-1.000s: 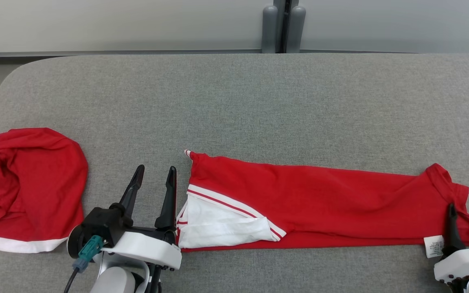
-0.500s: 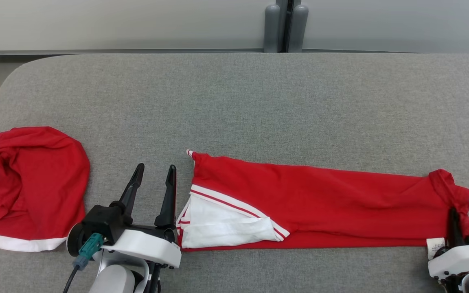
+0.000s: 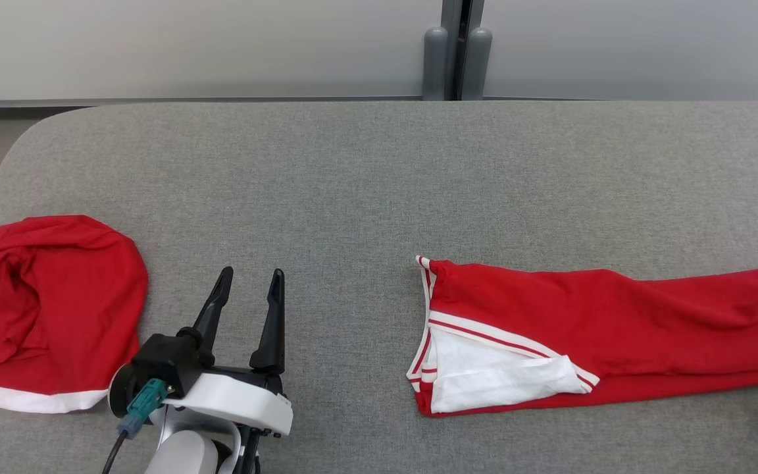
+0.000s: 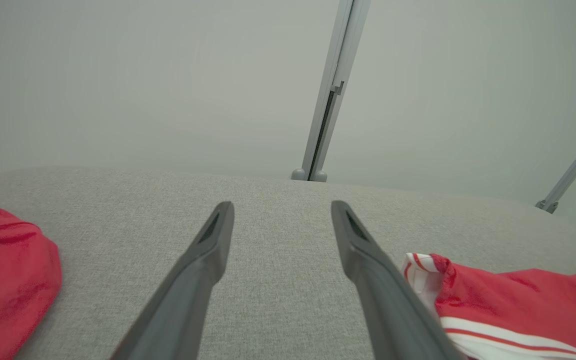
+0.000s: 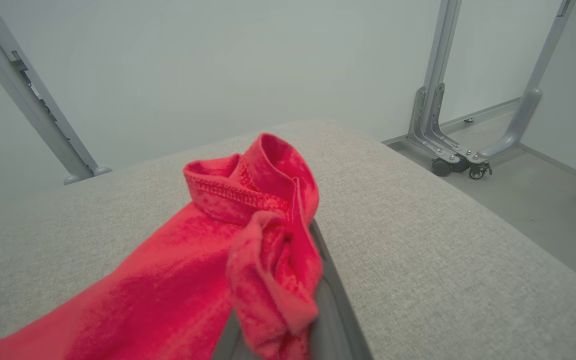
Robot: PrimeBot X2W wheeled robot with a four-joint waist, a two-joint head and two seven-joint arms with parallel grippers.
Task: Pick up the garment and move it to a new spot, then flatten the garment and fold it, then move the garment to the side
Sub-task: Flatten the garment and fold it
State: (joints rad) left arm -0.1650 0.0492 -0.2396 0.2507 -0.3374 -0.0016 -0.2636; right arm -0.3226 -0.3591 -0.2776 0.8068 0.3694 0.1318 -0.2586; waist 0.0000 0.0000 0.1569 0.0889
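Note:
The garment (image 3: 616, 322) is red with white striped trim, folded into a long band on the grey table (image 3: 379, 184); its white-lined end points left and its other end runs past the head view's right edge. In the right wrist view my right gripper (image 5: 293, 235) is shut on the garment's (image 5: 208, 270) bunched red hem, lifted a little off the table, with one grey finger (image 5: 335, 305) showing beside the cloth. My left gripper (image 3: 252, 271) stands open over bare table, left of the garment and apart from it. Its fingertips (image 4: 282, 205) hold nothing; the garment's (image 4: 518, 305) trimmed end lies to their right.
A second red garment (image 3: 50, 303) with a white hem lies bunched at the table's left end, also in the left wrist view (image 4: 8, 280). Grey posts (image 3: 456, 59) stand behind the table. Close to my right gripper, the table's right edge drops to floor with a wheeled frame (image 5: 453, 155).
My right gripper shut on the garment's right end and pulled it rightward, leaving the head view; the whole garment slid right along the table. The left gripper stayed put, and the camera tilted slightly.

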